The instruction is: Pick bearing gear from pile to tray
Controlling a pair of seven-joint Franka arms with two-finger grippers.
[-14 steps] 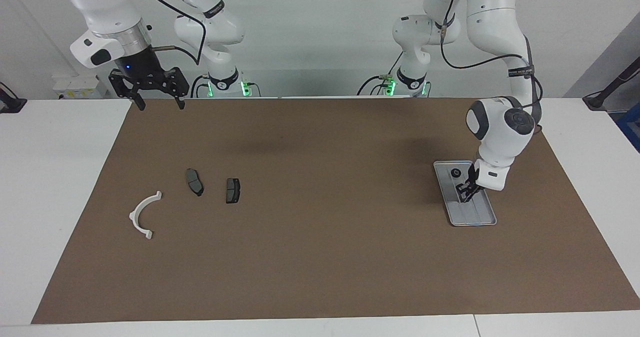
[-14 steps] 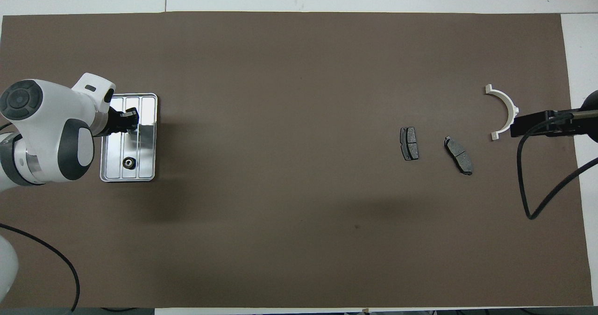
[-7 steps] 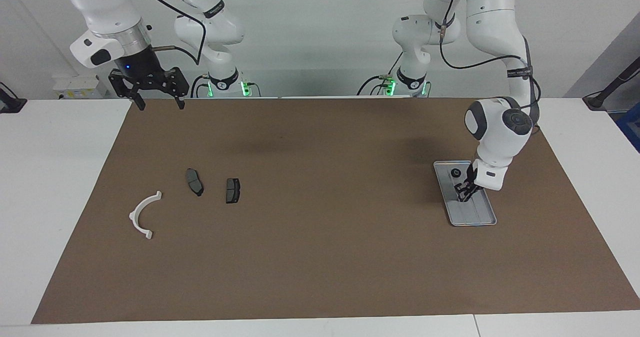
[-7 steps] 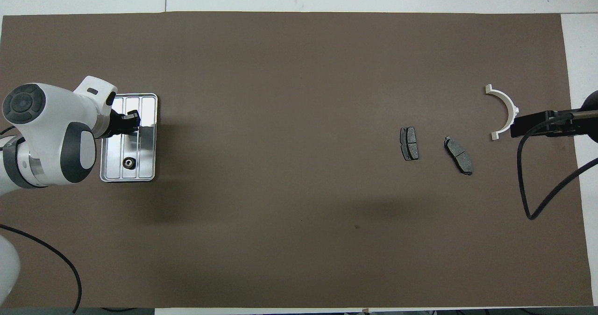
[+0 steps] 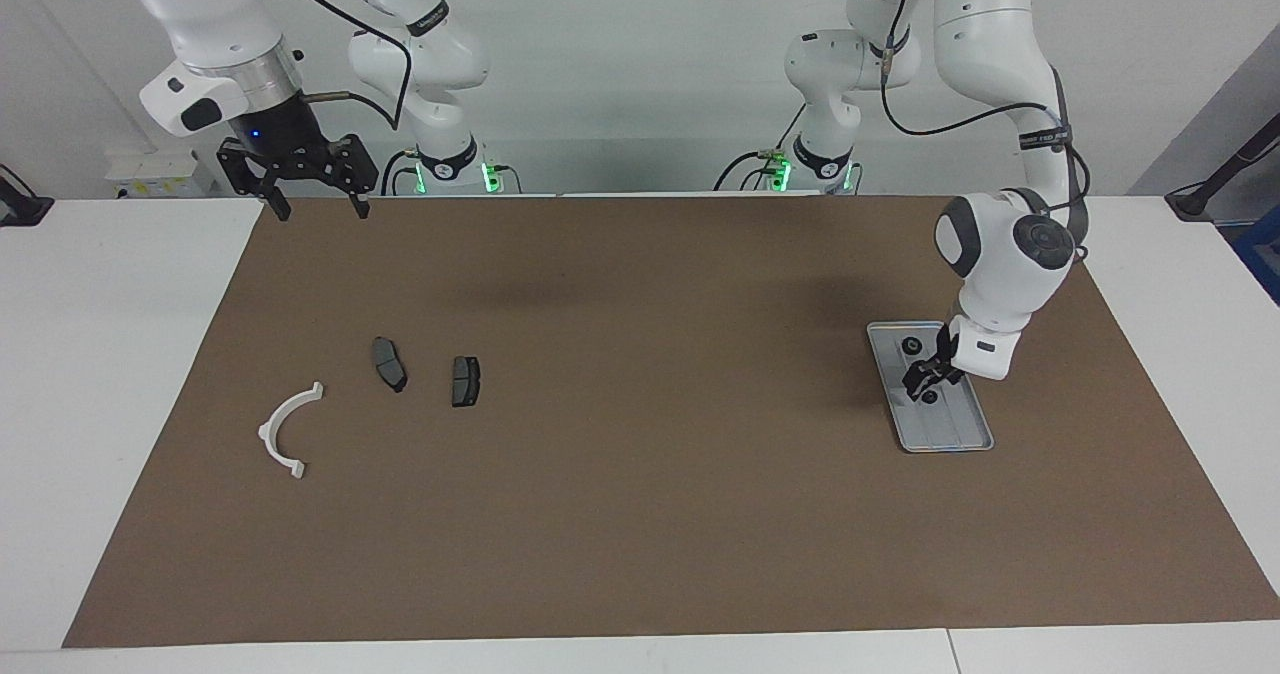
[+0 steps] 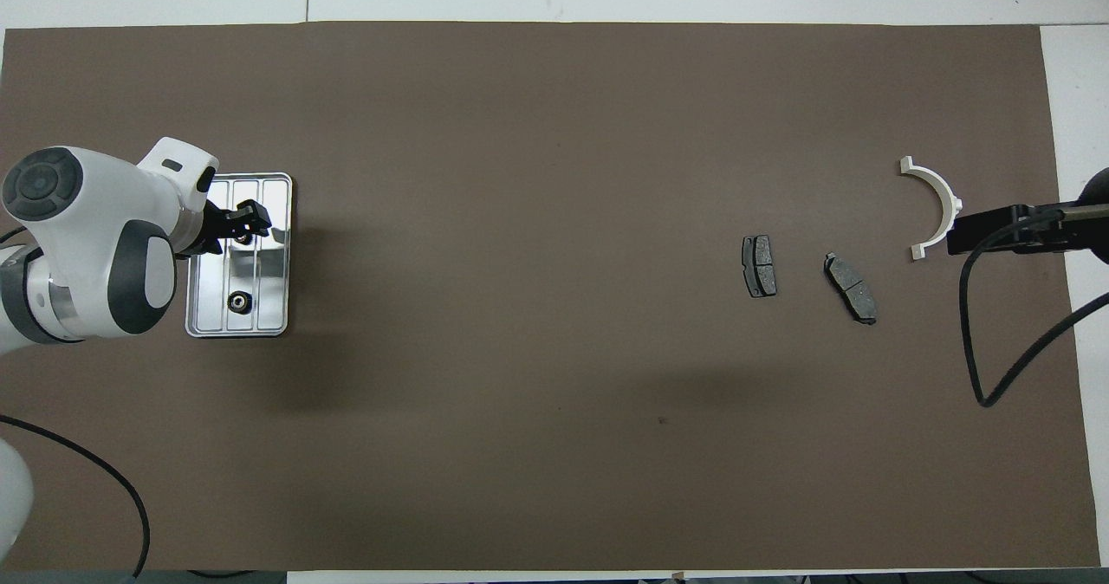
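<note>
The silvery tray (image 5: 952,436) (image 6: 275,192) lies at the left arm's end of the table. One small black bearing gear (image 5: 911,345) (image 6: 238,303) rests at the tray's end nearer the robots. A second bearing gear (image 5: 930,395) (image 6: 245,238) lies on the tray floor just under my left gripper (image 5: 926,379) (image 6: 247,220), which hangs low over the tray, open and holding nothing. At the right arm's end the pile is a white half-ring bracket (image 5: 285,429) (image 6: 940,207) and two dark brake pads (image 5: 389,364) (image 5: 465,381). My right gripper (image 5: 310,199) waits open, high over the mat's edge by its base.
A brown mat (image 5: 640,514) covers the table, with white tabletop around it. The right arm's black cable (image 6: 975,324) hangs over the mat's corner at that arm's end. Bare mat lies between the pile and the tray.
My left gripper has opened and lifted slightly over the tray, leaving a small black bearing gear on the tray floor. The right arm has not moved.
</note>
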